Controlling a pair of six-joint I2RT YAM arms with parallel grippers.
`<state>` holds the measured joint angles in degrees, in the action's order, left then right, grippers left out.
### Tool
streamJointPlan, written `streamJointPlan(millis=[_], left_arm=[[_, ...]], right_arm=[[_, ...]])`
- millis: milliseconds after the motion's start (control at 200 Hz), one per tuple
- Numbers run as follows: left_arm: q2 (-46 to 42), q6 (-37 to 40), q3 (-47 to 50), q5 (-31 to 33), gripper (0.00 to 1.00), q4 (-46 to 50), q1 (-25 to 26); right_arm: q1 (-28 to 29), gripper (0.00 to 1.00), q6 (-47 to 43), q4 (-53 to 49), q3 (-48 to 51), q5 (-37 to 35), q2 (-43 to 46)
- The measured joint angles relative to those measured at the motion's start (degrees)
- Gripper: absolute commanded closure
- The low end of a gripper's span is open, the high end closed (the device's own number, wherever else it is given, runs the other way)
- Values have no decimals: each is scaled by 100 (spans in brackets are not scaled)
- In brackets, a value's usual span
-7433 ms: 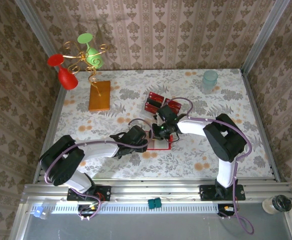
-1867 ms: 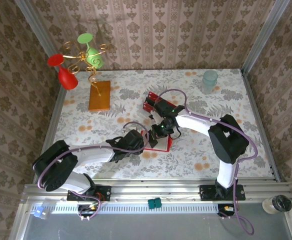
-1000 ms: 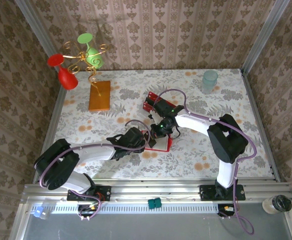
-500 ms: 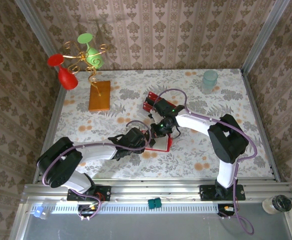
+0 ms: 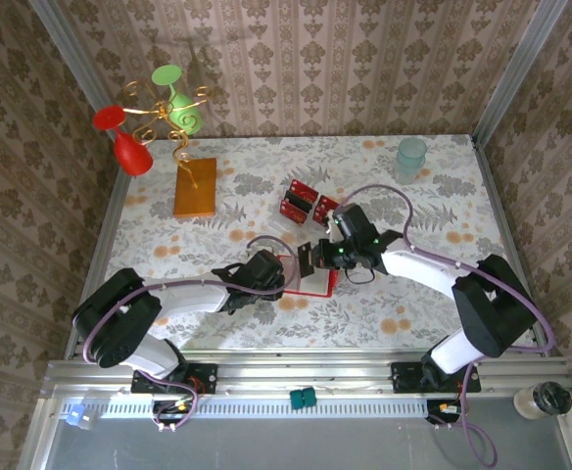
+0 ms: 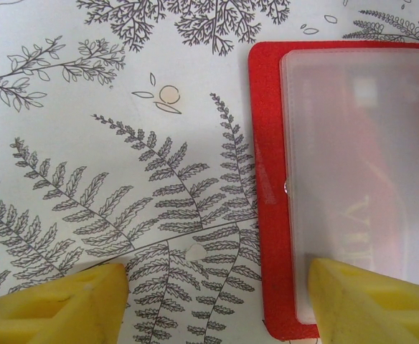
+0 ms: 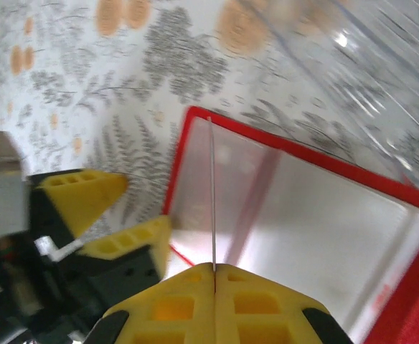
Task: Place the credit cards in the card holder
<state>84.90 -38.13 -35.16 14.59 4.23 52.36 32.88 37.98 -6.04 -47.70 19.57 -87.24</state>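
A thin dark credit card (image 7: 212, 193), clamped in the right claw (image 7: 214, 269), is poised over the bright-red folding card holder (image 6: 267, 179), which is straddled by the half-spread, empty left claw (image 6: 217, 287); alignment with the clear pocket (image 6: 360, 143) is needed next.

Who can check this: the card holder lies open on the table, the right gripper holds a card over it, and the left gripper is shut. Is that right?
No: the left gripper is open, not shut; the left wrist view shows its fingers wide apart at the edge of the card holder. It lies open and the right gripper holds a card over it.
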Motion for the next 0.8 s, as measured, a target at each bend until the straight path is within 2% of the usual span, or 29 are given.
streamJointPlan(millis=[260,520,800], left_arm=[[0,-4,0,15,32,0,0],[0,-46,0,24,32,2,4],[0,-85,0,28,32,2,7]], right_arm=[[103,100,1005,1683,1266,-549,260],[221,100,1434,2787,1596,-811,221],[308,100,1626,3320,1707,-911,-33]])
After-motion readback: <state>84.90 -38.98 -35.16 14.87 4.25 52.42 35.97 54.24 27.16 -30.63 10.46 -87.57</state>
